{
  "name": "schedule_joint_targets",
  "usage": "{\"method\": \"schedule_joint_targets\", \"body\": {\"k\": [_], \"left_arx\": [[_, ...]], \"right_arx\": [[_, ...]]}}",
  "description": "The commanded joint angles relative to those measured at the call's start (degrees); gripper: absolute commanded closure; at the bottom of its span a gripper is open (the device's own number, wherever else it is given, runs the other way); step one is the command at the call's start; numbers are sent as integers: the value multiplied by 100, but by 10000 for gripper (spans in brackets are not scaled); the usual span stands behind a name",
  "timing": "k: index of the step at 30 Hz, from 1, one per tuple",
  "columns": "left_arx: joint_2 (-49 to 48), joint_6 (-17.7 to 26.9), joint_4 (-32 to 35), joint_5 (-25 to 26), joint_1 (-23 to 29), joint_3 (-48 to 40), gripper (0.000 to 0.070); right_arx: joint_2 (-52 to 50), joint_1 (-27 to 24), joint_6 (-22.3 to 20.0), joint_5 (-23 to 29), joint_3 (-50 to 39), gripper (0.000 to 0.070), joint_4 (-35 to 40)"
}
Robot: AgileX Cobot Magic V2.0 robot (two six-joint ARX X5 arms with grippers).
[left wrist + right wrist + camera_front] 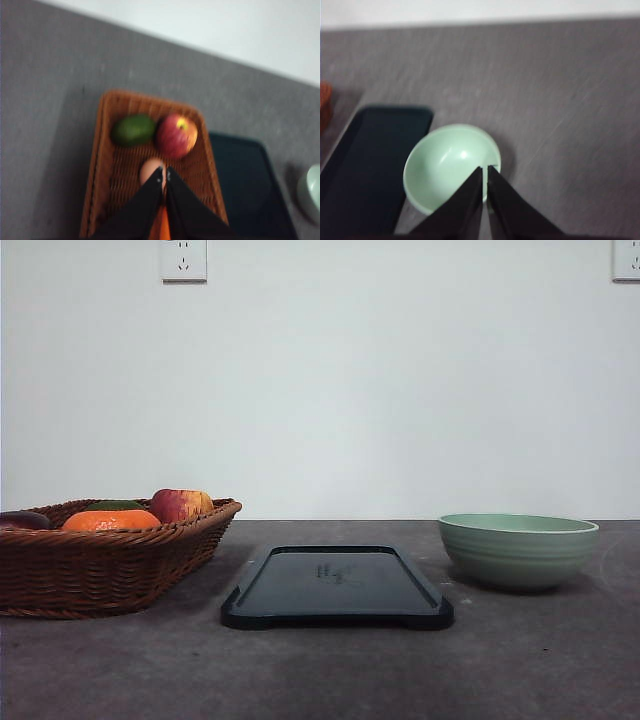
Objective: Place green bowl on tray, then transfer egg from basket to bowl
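The green bowl (517, 548) stands empty on the grey table, to the right of the black tray (337, 586) and off it. At the left sits the wicker basket (100, 558). In the left wrist view the basket (107, 165) holds a pale egg (150, 170), and my left gripper (164, 172) hovers high, short of the basket, fingers together and holding nothing. My right gripper (485, 171) hangs shut short of the bowl (447, 165), with the tray (367, 160) beside the bowl.
The basket also holds a red apple (176, 135), a green avocado-like fruit (133, 130) and an orange (110, 521). A white wall with sockets (183, 259) stands behind the table. Bare grey tabletop (320, 670) lies in front of the tray.
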Motion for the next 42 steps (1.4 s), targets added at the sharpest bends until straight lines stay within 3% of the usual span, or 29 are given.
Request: {"method": "schedule_joint_targets", "body": {"k": [1,6,11,13,15,17,22,26,34,42], "left_arx": [[214,234,-164,24,-28,260,700],[770,379,-785,23,-60,629,700],[954,396,-820,24,-107,691,697],[954,398,-798,24,-105,691,618],[954,395,-801,24,-105,691,437],[954,396,-809,24,-105,691,337],[954,389,-817,24,-105,691,342],[954,396,-840,22,-105,691,343],[954,387,-832,22,-105,691,343],[954,387,-819,22,-105,691,343]], "right_arx": [[249,9,-55,-37,192,694,-109],[758,9,-57,-52,381,694,-491],[897,9,-72,-59,385,692,-484],[895,9,-177,-58,385,627,-424],[892,7,-250,-57,385,454,-400],[892,9,-200,-55,387,347,-407],[954,7,152,-60,455,401,-411],[1361,4,163,-59,924,435,-876],[2793,7,-197,-57,2340,435,-2060],[3948,9,-433,-55,3066,434,-2165]]}}
